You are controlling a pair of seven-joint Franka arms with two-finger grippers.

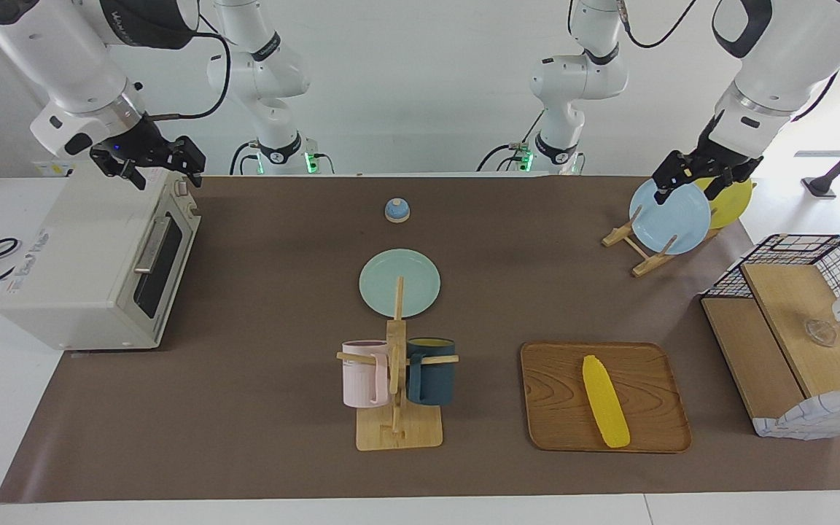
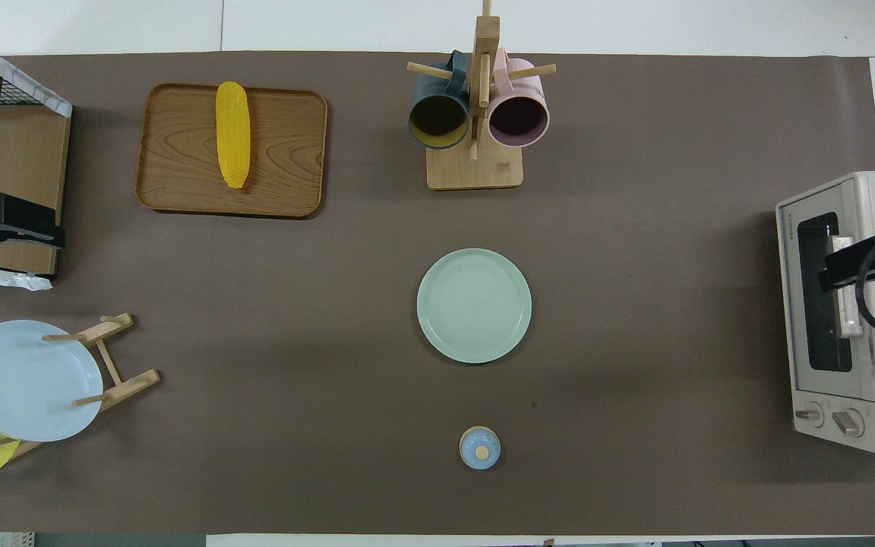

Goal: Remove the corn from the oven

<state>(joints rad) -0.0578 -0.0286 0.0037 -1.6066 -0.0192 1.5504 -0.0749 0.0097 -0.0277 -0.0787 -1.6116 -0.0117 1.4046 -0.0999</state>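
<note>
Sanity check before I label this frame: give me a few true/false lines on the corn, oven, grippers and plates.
1. The corn lies on the wooden tray. True.
2. The oven door is open. False: it is shut, handle against the front.
3. The right gripper hangs over the oven's top, holding nothing. True.
4. The left gripper holds the corn. False: it is open over the plate rack, and the corn is on the tray.
5. The green plate lies nearer to the robots than the mug stand. True.
6. Both mugs stand upright on the mat. False: the pink mug and the dark mug hang on the stand's pegs.
</note>
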